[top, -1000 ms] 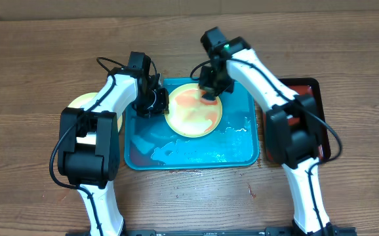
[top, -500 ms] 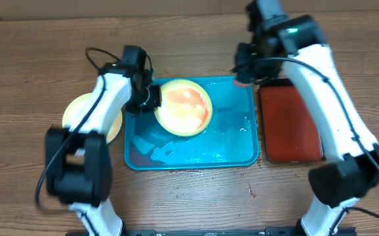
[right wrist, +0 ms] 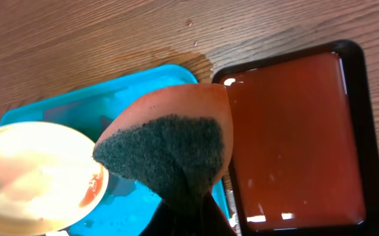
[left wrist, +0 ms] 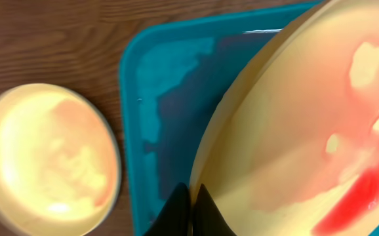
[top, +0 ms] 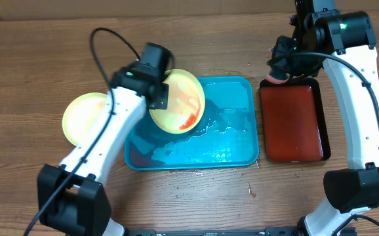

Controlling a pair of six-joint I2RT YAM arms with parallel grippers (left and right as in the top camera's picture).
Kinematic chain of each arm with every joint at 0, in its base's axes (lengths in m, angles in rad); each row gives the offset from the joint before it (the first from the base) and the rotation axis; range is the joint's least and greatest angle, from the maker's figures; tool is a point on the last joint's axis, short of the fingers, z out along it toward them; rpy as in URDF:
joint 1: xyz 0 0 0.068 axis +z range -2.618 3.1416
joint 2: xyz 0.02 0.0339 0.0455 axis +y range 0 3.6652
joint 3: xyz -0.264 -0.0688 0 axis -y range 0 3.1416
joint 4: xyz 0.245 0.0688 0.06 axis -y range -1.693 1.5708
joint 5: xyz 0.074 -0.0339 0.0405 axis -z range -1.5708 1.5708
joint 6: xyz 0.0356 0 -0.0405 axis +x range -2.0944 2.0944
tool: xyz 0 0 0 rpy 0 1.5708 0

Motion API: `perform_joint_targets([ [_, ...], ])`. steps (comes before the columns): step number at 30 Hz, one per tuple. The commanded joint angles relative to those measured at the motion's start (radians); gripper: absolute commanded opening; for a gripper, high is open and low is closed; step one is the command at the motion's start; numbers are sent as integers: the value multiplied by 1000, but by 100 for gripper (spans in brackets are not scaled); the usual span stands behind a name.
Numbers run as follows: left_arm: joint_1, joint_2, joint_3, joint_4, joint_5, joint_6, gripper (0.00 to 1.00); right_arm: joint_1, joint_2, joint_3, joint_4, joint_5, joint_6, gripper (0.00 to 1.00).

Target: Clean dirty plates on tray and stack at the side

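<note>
My right hand [right wrist: 187, 217] pinches a sponge [right wrist: 170, 154]; its camera shows the dark side. My left hand [left wrist: 189, 204] grips a tilted plate [left wrist: 294, 118].

White arm shells [top: 103, 134], black joints [top: 349, 188], looping black cable [top: 92, 40].

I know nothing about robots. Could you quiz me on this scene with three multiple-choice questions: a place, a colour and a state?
1. Where is the spare plate?
A) on the red tray
B) on the table, left of the blue tray
C) on the floor

2. The rough face of the sponge is:
A) dark
B) white
C) yellow

3. The lifted plate in the left hand is:
A) flat
B) tilted, red-smeared
C) upside down

Answers: B, it lies on wood beside the tray; A, the right wrist view shows it; B, it leans over the tray.
</note>
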Motion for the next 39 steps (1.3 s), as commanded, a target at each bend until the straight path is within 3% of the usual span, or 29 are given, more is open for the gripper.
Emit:
perform_joint_targets([
  [1,-81,-1,8,-27,-335,-86,4,-5,-27,18,11,20,-11,4],
  [12,-272,-1,8,-62,-819,-178,4,-5,-27,18,12,38,-11,4],
  [22,-341,-1,8,-50,-1069,-180,4,-5,-27,18,12,37,-11,4],
  [39,-369,-1,8,-29,-1100,-227,4,-5,-27,18,8,37,-10,4],
])
